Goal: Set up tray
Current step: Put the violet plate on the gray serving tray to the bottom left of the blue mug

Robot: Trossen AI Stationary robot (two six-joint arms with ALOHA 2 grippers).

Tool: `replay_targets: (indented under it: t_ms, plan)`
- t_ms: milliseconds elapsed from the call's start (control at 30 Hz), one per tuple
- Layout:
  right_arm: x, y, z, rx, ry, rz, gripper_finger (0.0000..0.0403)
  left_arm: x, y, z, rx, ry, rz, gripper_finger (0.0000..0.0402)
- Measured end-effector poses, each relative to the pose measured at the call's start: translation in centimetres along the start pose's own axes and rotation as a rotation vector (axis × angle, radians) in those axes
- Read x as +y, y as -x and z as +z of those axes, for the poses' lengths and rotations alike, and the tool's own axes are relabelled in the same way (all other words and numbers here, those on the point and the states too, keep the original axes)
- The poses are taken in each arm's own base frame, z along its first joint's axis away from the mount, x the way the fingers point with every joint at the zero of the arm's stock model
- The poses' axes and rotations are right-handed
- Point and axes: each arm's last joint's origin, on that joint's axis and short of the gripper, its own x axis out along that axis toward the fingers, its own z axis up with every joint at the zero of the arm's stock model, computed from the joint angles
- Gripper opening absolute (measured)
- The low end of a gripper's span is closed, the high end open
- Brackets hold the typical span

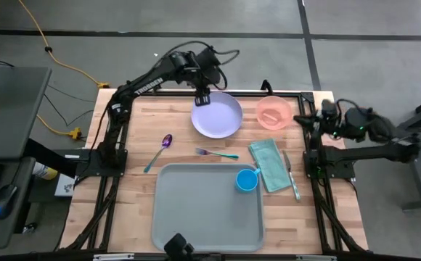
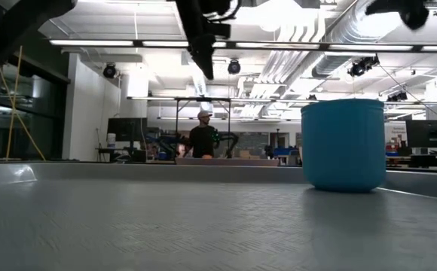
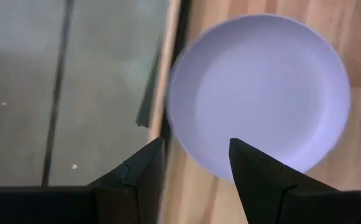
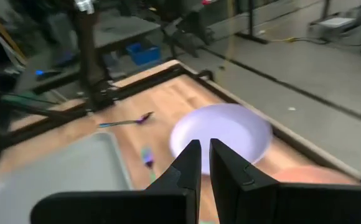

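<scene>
The grey-blue tray (image 1: 196, 210) lies at the table's near middle, and a blue cup (image 1: 246, 180) stands upright on its far right corner (image 2: 343, 143). A lavender plate (image 1: 216, 114) rests flat on the wood at the far middle. My left gripper (image 1: 202, 96) hangs open above the plate's far left rim, and the plate (image 3: 261, 93) shows beyond its spread fingers (image 3: 196, 155), clear of them. My right gripper (image 1: 305, 116) is shut with nothing in it (image 4: 204, 149), raised at the table's far right edge and pointing across toward the plate (image 4: 221, 134).
A pink bowl (image 1: 274, 112) sits right of the plate. A folded teal cloth (image 1: 268, 165) and a knife (image 1: 292, 177) lie right of the tray. A fork (image 1: 216, 153) and a purple spoon (image 1: 158, 151) lie between plate and tray. A person (image 2: 201, 139) stands far behind.
</scene>
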Motion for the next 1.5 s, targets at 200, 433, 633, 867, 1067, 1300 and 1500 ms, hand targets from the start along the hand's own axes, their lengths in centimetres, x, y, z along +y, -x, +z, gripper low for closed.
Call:
replay_targets:
  t_ms: [200,433,633,867,1067,1300,1500]
  plan:
    - [2.0,-1.5,5.2,0.079,0.116,-0.121,0.0040,2.5,3.0,-1.7,-0.068,0.015,0.002,0.0211]
    - [2.6,-7.0,7.7,0.257,0.081,0.006,0.0098,4.9,5.7,-3.9,-0.162,0.015,-0.056,0.0211]
    - [0.9,-13.4,7.3,0.396,0.043,0.115,0.0123,5.7,7.2,-5.7,-0.214,-0.038,-0.179,0.0211]
    - [0.4,-20.0,7.4,0.572,0.114,0.168,0.0124,6.1,8.7,-7.5,-0.333,-0.121,-0.367,0.0211]
    - [0.5,-24.9,8.8,0.735,0.202,0.149,0.0125,5.7,9.7,-9.5,-0.414,-0.150,-0.438,0.0211]
    - [0.4,-29.9,8.5,0.904,0.262,0.080,0.0125,2.8,8.3,-13.9,-0.534,-0.098,-0.504,0.0211]
    - [1.5,-33.5,5.1,1.024,0.263,0.127,0.0129,-1.4,6.6,-18.4,-0.614,0.008,-0.479,0.0211]
